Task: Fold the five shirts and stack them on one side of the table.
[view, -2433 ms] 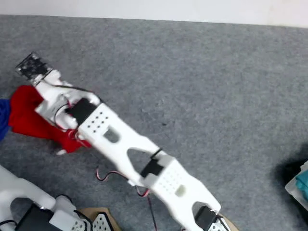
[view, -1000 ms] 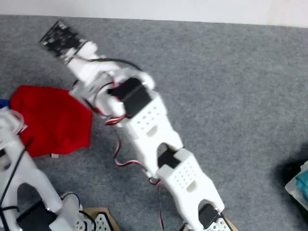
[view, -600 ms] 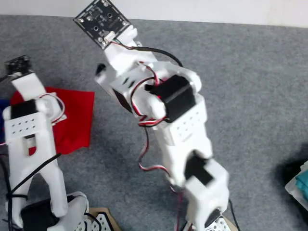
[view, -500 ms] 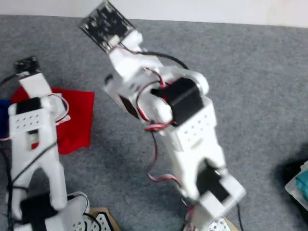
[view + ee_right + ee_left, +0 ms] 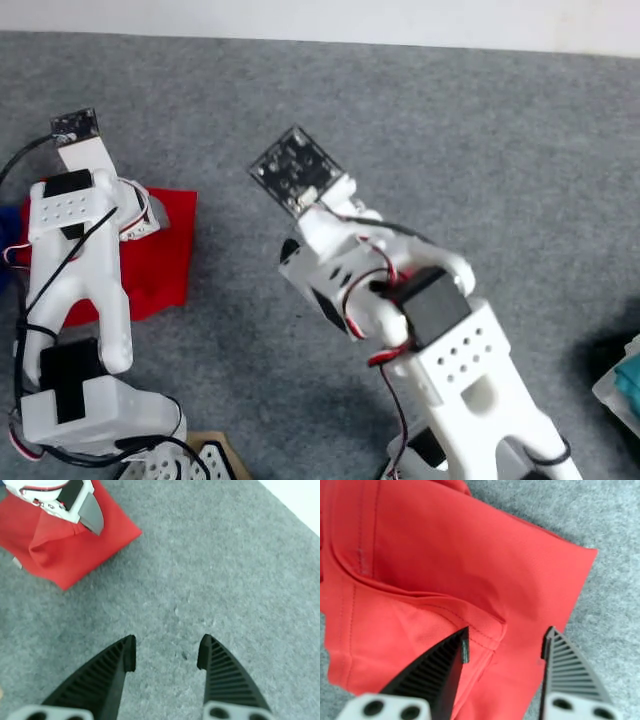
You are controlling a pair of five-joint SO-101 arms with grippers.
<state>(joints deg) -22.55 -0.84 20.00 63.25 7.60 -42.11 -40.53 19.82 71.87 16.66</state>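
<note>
Swinging back from the folded red cloth shirt (image 5: 165,255) at the table's left, the right gripper (image 5: 166,652) hangs open over the grey felt tabletop (image 5: 520,150). The left gripper (image 5: 506,642) has arrived over the shirt, spread and empty, probably to tidy or stack it.

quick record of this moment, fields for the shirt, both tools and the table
red shirt: folded, lying flat near the left edge of the table
left tool: open, over the red shirt, gripping nothing
right tool: open, over bare table, apart from the shirt
table: grey, felt-like surface
right edge: teal cloth, partly in view
</note>
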